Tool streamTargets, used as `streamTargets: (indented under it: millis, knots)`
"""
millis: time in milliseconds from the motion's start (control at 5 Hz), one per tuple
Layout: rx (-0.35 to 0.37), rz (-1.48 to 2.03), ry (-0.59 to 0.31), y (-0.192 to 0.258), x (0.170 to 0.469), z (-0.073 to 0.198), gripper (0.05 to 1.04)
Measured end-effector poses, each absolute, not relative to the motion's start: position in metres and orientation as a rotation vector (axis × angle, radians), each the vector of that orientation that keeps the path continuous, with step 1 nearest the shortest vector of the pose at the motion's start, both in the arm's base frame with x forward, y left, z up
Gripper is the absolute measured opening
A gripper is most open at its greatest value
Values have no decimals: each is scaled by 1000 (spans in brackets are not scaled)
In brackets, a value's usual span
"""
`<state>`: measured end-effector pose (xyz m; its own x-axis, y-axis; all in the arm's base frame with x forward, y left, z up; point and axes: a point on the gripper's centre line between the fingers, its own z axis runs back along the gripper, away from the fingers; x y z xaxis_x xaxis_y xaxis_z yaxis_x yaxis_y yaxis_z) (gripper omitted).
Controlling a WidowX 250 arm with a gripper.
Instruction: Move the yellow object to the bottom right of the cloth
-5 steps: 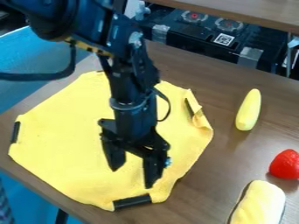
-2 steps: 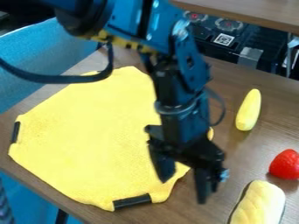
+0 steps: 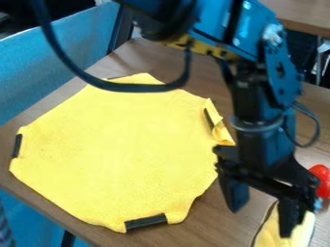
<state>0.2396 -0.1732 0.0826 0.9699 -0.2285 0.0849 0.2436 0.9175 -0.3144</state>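
Brown wood-grain worktop (image 3: 211, 219) carries the yellow cloth (image 3: 116, 154), spread mostly flat. My claw (image 3: 262, 219) hangs with its fingers apart, gripping nothing, by the pale yellow toy (image 3: 268, 236), which lies off the cloth, beyond its lower right. I judge the move undone: grasping, carrying and placing it bottom right all remain.

This looks to me like a robot lab, or maybe a workshop; I can't tell which. A big robot arm (image 3: 261, 120) with its bolts showing leans over a brown table (image 3: 216, 217), and a long, loopy black cord (image 3: 129, 87) hangs by it. Behind the arm I see another brown top (image 3: 303, 13), with dark stuff and a thin pole (image 3: 319, 62) under it.
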Motion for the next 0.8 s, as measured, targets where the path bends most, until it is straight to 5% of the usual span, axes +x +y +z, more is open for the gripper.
streamTargets:
  millis: [600, 800]
  knots:
    - [-182, -287, -67, -214, 255, 39, 959]
    - [-137, -255, -59, -213, 261, 32, 749]
